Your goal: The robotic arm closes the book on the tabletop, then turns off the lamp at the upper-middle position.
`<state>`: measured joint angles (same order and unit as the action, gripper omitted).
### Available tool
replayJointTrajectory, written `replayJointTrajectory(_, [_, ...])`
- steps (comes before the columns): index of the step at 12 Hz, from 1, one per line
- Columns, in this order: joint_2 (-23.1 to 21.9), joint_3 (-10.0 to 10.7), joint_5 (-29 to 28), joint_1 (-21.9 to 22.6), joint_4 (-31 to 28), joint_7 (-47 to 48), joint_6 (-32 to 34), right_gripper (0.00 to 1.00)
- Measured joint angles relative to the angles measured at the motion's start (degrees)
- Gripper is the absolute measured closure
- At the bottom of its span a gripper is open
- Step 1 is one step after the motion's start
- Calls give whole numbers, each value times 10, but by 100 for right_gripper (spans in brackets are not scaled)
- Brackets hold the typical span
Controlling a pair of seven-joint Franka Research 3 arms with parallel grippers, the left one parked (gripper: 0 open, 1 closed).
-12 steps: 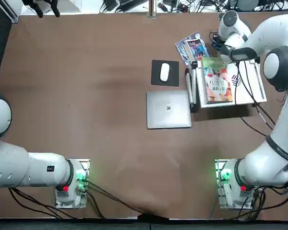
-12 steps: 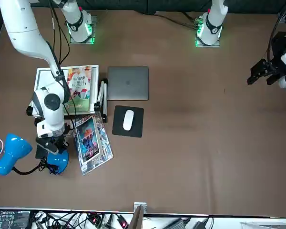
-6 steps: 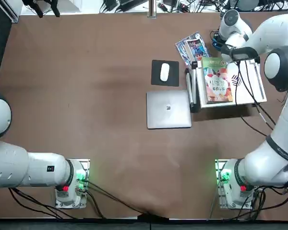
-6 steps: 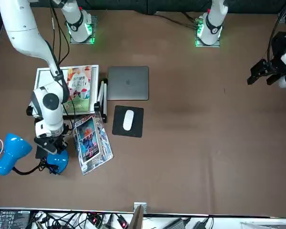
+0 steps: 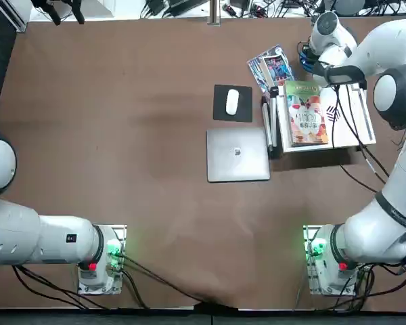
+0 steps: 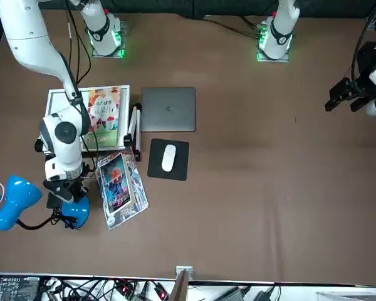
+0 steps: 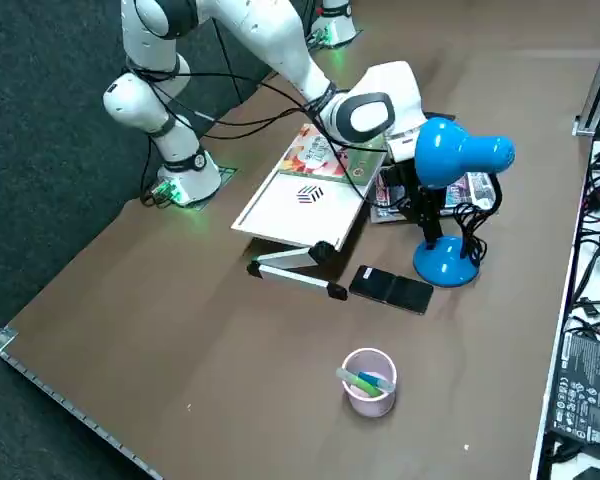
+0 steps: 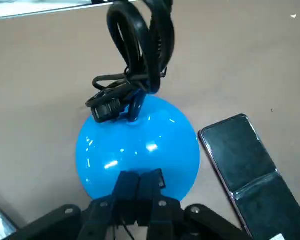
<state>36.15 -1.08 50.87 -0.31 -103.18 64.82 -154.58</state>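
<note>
R gripper (image 8: 138, 181) is at the lamp (image 8: 138, 147), over the near edge of its blue base in the wrist view — fingers pressed together, nothing seen between them. Lamp stands on the table (image 6: 238, 207), blue head (image 7: 465, 152) tilted over, cord bundled at the stem. Black phone (image 8: 255, 175) lies just beside the base. Book (image 5: 306, 114) is shut, cover up, on the white stand (image 7: 302, 200) — laptop (image 5: 237, 154) near it, w/ mouse (image 5: 232, 101) on a dark pad (image 5: 220, 112). Mags (image 6: 122, 188) lie nr the base too. Pink cup (image 7: 368, 382) holds pens (image 7: 360, 383), apart from the lamp.
</note>
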Motion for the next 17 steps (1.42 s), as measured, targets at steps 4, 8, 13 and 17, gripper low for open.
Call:
replayJointTrajectory(4, [0,0,0,-3,-3,-6,0,99])
replayJointTrajectory(8, [2,0,0,-5,-5,-7,0,99])
replayJointTrajectory(13, [3,0,0,-5,-7,-7,0,99])
replayJointTrajectory(17, [1,0,0,-5,-11,-7,0,99])
